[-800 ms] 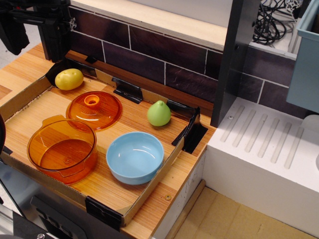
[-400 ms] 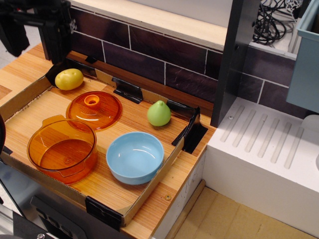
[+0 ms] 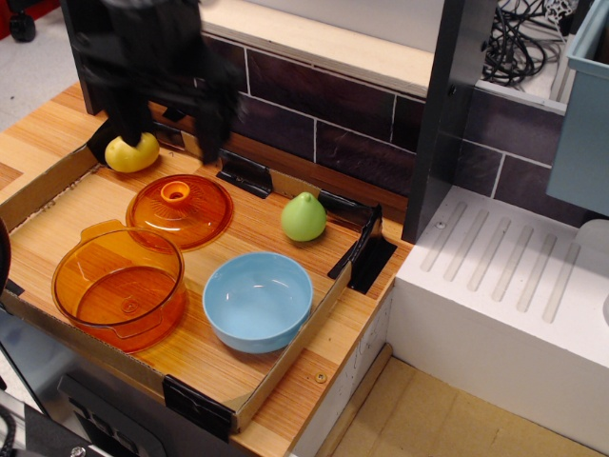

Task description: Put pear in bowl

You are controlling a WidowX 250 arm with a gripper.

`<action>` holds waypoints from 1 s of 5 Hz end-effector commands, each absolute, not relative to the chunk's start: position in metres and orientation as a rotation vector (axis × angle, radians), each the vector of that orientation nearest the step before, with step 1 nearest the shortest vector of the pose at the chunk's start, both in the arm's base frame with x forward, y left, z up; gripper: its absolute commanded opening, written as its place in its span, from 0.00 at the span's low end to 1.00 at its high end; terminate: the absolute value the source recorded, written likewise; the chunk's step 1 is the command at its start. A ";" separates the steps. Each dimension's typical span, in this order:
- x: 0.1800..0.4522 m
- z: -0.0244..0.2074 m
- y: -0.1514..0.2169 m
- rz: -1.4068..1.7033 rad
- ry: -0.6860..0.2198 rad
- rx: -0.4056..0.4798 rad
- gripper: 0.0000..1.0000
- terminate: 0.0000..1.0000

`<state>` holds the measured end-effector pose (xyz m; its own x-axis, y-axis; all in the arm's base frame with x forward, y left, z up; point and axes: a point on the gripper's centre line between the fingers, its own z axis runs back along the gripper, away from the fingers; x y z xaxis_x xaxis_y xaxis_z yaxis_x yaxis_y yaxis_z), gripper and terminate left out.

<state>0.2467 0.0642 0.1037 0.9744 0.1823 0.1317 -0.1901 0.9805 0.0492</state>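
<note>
step: approach, nothing grasped yet; my reading from how things lie.
gripper (image 3: 169, 133): blurred, hanging over the far left of the desk (image 3: 285, 400), beside the yellow fruit (image 3: 130, 152).
jaws: spread wide and empty, one dark finger on each side.
pear (image 3: 304, 217): upright on the wood, far side, well right of the jaws.
bowl (image 3: 258, 301): empty, just near of the pear.
next move: travel right until over the pear, descend, close around its body.
</note>
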 end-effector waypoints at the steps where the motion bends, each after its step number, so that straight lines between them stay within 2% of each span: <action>1: 0.255 0.078 0.040 0.164 -0.101 -0.030 1.00 0.00; 3: 0.274 0.058 0.027 0.144 -0.104 -0.098 1.00 0.00; 5: 0.289 0.044 0.012 0.132 -0.107 -0.092 1.00 0.00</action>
<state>0.2821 0.0116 0.0320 0.9896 0.1318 0.0576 -0.1257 0.9872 -0.0981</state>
